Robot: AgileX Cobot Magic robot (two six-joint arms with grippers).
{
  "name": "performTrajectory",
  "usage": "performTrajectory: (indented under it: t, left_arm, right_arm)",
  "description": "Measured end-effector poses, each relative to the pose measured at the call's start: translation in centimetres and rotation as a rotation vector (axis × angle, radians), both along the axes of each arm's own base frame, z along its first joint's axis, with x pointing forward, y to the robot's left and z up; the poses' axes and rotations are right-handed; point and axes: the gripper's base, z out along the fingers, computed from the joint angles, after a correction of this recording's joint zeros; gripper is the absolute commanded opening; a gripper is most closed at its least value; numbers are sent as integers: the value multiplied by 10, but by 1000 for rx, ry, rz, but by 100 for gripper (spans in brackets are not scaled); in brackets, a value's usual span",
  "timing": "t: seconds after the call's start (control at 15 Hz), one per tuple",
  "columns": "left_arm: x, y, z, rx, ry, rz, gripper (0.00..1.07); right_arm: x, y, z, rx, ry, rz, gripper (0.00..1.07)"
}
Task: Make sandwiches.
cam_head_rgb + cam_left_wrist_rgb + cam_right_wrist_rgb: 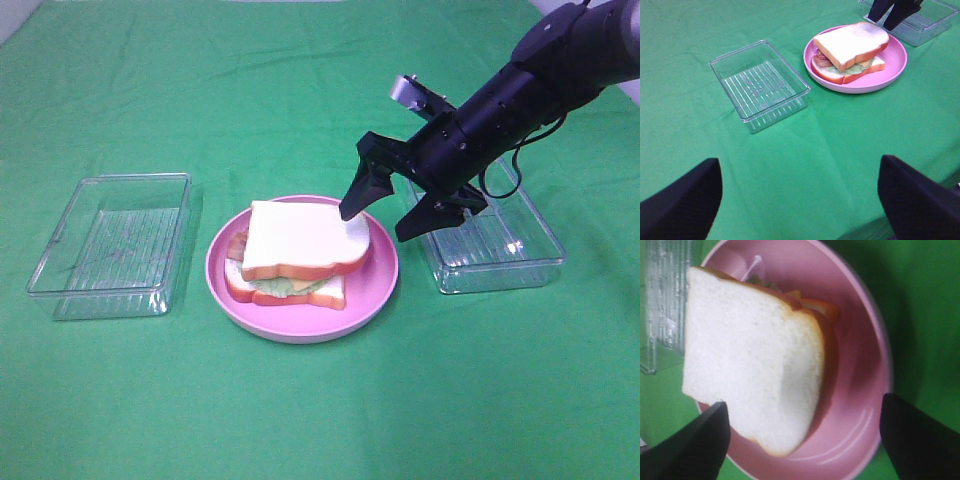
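Sandwiches (297, 255) lay stacked on the plate (375, 290); the right gripper (395, 210), jaws released just above, might knock the top slice askew.

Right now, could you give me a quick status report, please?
Both grippers open: right gripper above sandwich, left gripper clear. Sandwich stacked on pink plate. Nothing obstructing.
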Motion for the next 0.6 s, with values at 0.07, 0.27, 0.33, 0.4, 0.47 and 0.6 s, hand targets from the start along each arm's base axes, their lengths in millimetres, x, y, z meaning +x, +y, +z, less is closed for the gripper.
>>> performTrajectory:
  t: [0.07,0.27,0.33,0.4,0.47,0.6]
  left_arm:
    - [0,0,0,0,0,0,81]
    - [0,0,0,0,0,0,81]
    - [0,0,0,0,0,0,81]
    - [0,0,0,0,0,0,81]
    - [0,0,0,0,0,0,81]
    - [0,0,0,0,0,0,81]
  right_arm:
    - [-2,-4,10,-48,-27,8,77]
    - [-13,-23,52,-225,-123,56,77]
    - [-24,-31,77,-286,-152,69,77]
    - [-24,-31,77,-286,-152,69,77]
    - [-38,-39,100,-334,-192,81,77]
    - [-69,-49,124,-354,-248,83,77]
